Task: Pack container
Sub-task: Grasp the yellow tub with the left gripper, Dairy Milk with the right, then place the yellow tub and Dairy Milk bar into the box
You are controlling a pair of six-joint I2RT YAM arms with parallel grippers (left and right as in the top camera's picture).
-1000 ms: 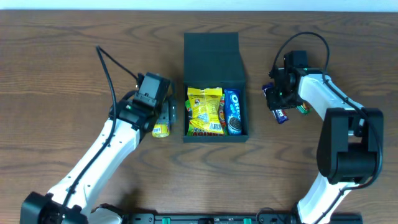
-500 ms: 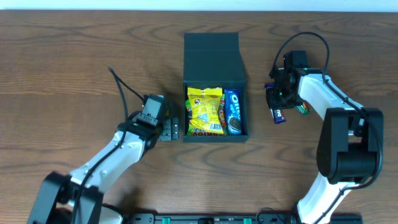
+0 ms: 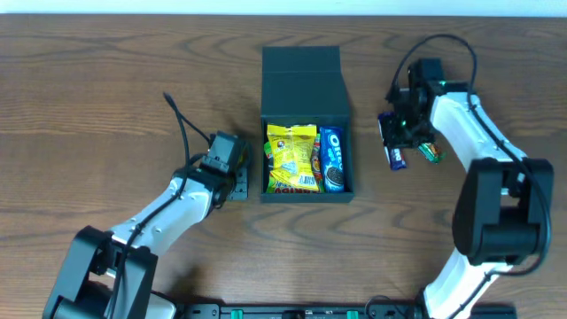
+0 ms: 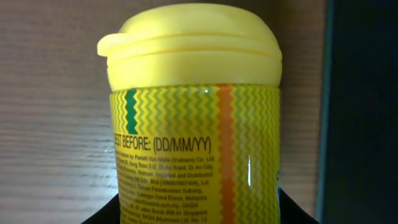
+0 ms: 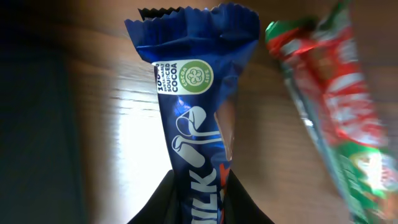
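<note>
Counter (image 3: 106, 80): brown wood grain, seen from overhead.
Container (image 3: 301, 75): mid-counter, flap lid open and laid back toward the far edge; yellow snack bag (image 3: 292, 158) and blue cookie pack (image 3: 332, 159) side by side inside.
Left pincer (image 3: 237, 177): just beside the container's left wall.
Right pincer (image 3: 396, 135): right of the container, apart from it, gripping a blue bar (image 3: 399, 159); red-green packet (image 3: 431, 153) just beside.
Left wrist view: yellow tub (image 4: 193, 124) with yellow cap fills the frame, clamped between the dark fingers (image 4: 102, 214); dark container wall along the right edge.
Right wrist view: pincer closed narrow on the blue bar, crimped end pointing away; red-green packet to the right, blurred.
</note>
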